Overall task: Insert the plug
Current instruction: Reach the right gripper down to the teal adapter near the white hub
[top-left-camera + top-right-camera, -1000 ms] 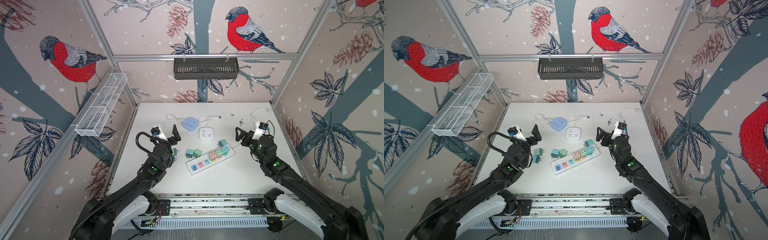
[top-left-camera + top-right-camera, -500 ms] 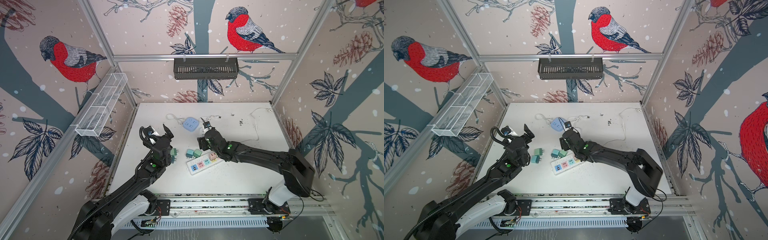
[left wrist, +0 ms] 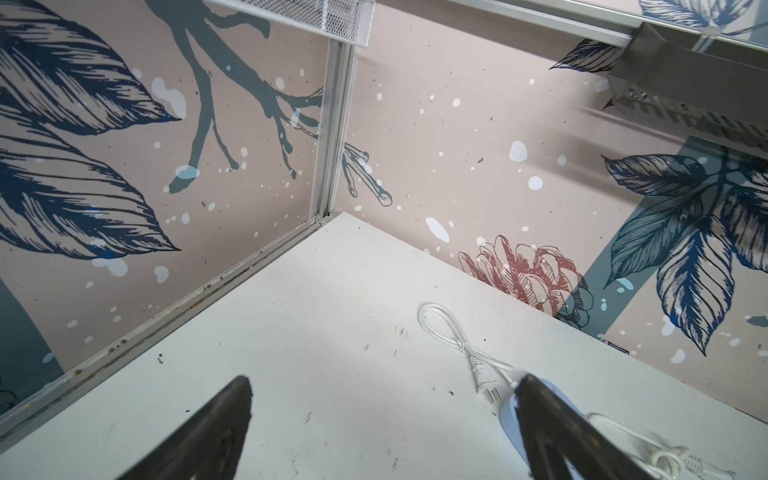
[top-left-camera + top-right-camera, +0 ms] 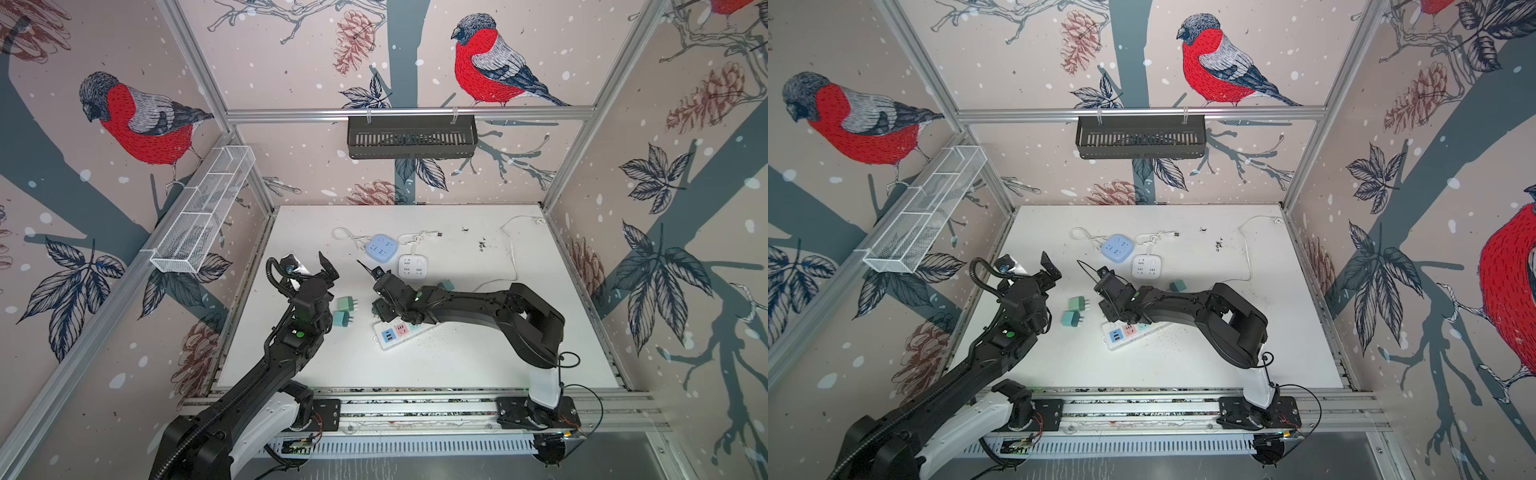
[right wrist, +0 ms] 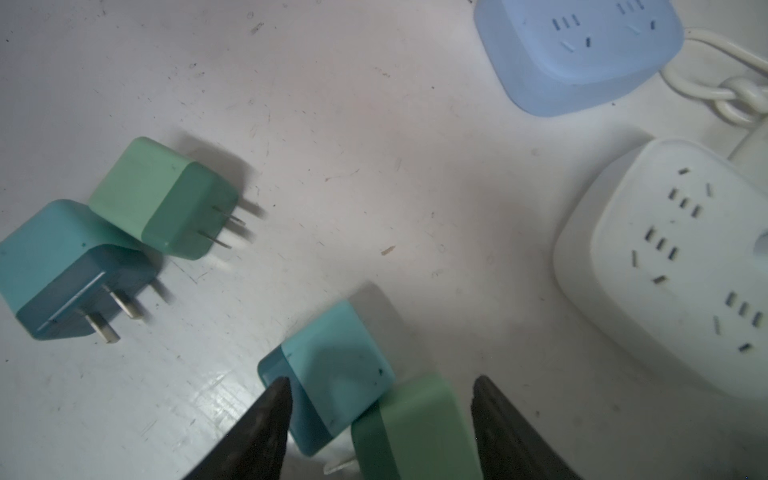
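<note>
The right claw (image 5: 381, 379), half closed beside the power strip (image 4: 392, 332), straddles a teal plug (image 5: 332, 365) and a green plug (image 5: 419, 419) on the table (image 4: 415, 365), though I cannot tell if it grips them, the left claw (image 3: 385, 377) gapes wide, and the contents of the wire basket (image 4: 199, 216) and black basket (image 4: 411, 137) cannot be made out.
</note>
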